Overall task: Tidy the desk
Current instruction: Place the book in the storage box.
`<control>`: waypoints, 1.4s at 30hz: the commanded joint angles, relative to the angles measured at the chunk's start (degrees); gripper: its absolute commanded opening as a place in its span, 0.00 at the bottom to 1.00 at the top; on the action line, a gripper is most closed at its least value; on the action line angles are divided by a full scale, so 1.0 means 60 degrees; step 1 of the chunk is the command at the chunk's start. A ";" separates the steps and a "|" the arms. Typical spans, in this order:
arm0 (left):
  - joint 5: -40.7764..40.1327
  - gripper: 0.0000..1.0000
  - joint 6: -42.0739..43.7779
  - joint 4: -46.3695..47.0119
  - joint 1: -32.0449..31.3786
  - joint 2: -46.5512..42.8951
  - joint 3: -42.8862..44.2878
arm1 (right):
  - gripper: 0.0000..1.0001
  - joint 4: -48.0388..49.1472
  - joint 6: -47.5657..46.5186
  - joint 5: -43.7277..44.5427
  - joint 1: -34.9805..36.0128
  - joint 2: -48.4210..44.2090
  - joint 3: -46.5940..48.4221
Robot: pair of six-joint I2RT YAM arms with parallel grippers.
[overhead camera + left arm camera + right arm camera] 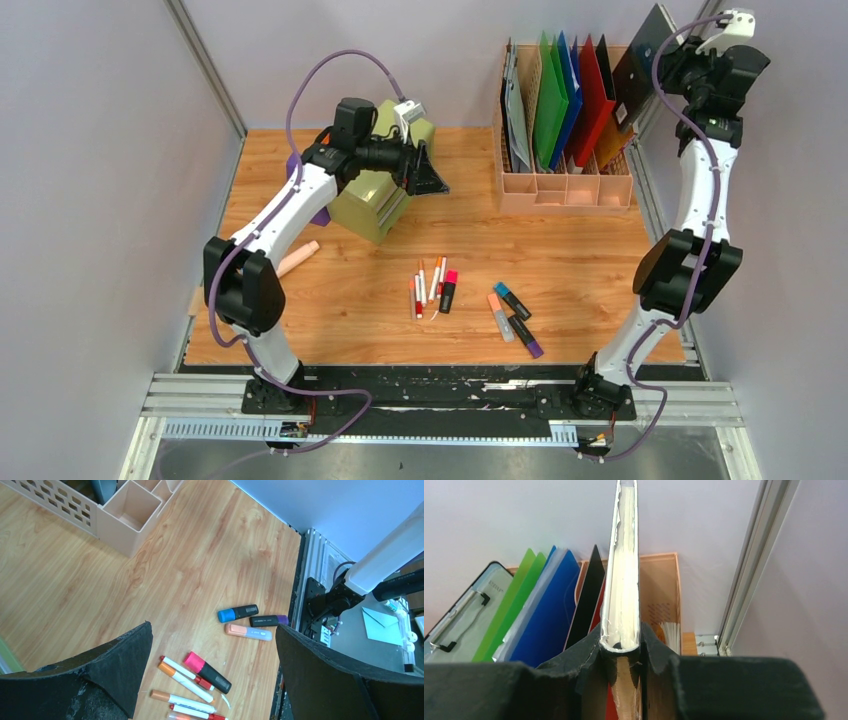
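Top external view gives you the desk whole: an orange-brown wooden top lying just beyond the arms' bases, with its metal rail along the near edge.

Your right gripper is clamped on a dark-covered book. In the right wrist view both fingers press against the covers, with the white page edges between them. Your left gripper is spread wide and grasps nothing; its wrist view shows pens and highlighters lying on the wood between the fingers.

At the far right corner you have a peach file rack holding a clipboard and green, blue and red folders, all upright. The book hangs over the rack's right end; whether it touches the rack, you cannot tell. An olive drawer chest sits near the far left corner, askew to the desk's edges and partly under the left wrist.

Toward the near edge, blue, purple and peach highlighters lie close together. Left of them a pink highlighter lies just beside a loose bunch of pens. A peach stick lies near the left edge.

Your right arm rises from the near right corner, elbow bent, forearm running along the right edge. Your left arm bends at the near left and reaches over the chest, with its fingers pointing toward the desk's middle.
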 commanded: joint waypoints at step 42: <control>0.0447 1.00 -0.0655 0.0254 0.0120 0.0584 0.0712 | 0.00 0.2898 -0.1006 0.0728 0.0543 0.0778 -0.0099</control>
